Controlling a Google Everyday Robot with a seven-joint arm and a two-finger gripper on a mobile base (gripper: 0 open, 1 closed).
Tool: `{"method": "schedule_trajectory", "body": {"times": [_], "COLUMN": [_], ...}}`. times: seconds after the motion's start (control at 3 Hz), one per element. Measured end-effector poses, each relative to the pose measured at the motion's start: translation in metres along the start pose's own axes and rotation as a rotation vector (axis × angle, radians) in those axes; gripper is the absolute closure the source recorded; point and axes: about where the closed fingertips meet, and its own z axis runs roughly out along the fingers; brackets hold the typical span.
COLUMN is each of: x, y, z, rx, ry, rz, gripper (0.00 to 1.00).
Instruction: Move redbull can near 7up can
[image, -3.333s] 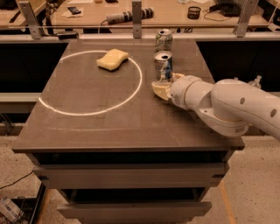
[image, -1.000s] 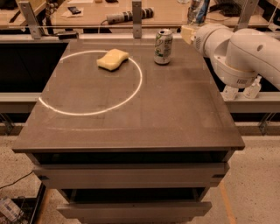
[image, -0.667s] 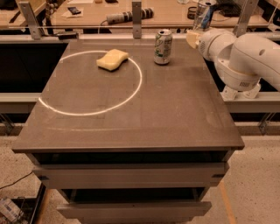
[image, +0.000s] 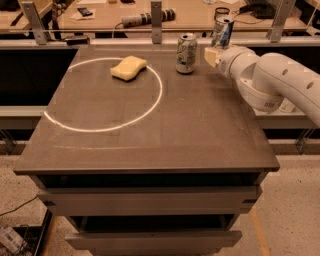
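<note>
The 7up can (image: 186, 53), pale with green markings, stands upright at the back of the table, right of centre. The redbull can (image: 222, 31), slim, blue and silver, is upright just right of it, near the back right edge. My gripper (image: 213, 54) is shut on the redbull can's lower part, which it hides. I cannot tell whether the can's base touches the table. A small gap separates the two cans. My white arm (image: 280, 82) comes in from the right.
A yellow sponge (image: 128, 67) lies inside a white circle (image: 150, 107) drawn on the dark table (image: 150, 162). A bench with tools and a rail (image: 100, 42) runs behind the table. The table's right edge lies under my arm.
My gripper has lifted the redbull can from in front of the 7up can, carried it up and right, and now brought it down and left beside the 7up can.
</note>
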Motion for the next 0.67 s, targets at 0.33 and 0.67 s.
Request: {"method": "schedule_trajectory", "body": {"times": [0.33, 0.67], "x": [0.024, 0.047], "y": [0.010, 0.017], "z": [0.011, 0.022], "rx": [-0.029, -0.055], "ry": [0.035, 0.063], "rz": [-0.002, -0.015], "gripper": [1.00, 1.00]}}
